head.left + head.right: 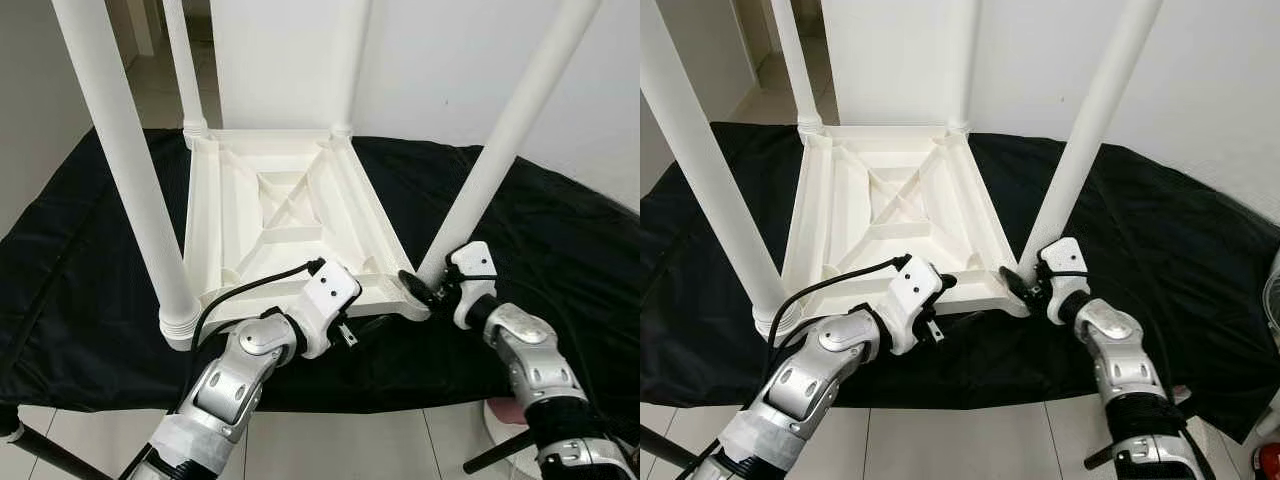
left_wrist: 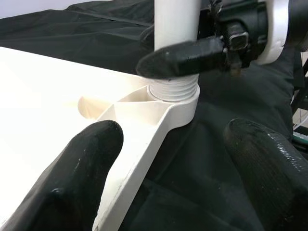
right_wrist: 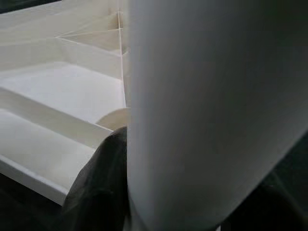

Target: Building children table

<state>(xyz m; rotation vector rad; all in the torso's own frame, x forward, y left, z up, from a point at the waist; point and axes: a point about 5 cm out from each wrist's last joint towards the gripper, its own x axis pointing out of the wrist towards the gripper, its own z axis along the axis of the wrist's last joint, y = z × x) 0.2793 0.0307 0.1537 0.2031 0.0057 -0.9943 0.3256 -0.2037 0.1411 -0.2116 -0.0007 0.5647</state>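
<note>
**Table upside down on black cloth, right gripper clamped on near-right leg**

Nearest: left gripper (image 2: 168,159) at the near edge of the tabletop (image 1: 290,215), fingers apart. In the left wrist view one finger (image 2: 72,178) sits over the white rim, the other (image 2: 269,168) is out over the black cloth (image 1: 80,290); the rim runs between them. Can't tell if either finger touches the rim.

Just right of that: right gripper (image 1: 428,288) at the near-right corner, closed around the base of the near-right leg (image 1: 505,140). In the left wrist view one black finger (image 2: 183,57) lies across the leg just above the threaded collar (image 2: 173,90), which sits in the corner socket. The right wrist view shows the leg (image 3: 211,110) close up with a dark finger (image 3: 98,187) against its side.

Near-left leg (image 1: 125,170) stands upright in its corner socket, ribbed collar at its base.

Tabletop lies underside up on the cloth, with ribs and an X-brace in the centre.

Farther back: far-left leg (image 1: 180,65) and far-right leg (image 1: 348,65) are upright in the two far corners.

Behind: white wall (image 1: 440,60), tiled floor (image 1: 330,445) below the cloth's near edge.
</note>
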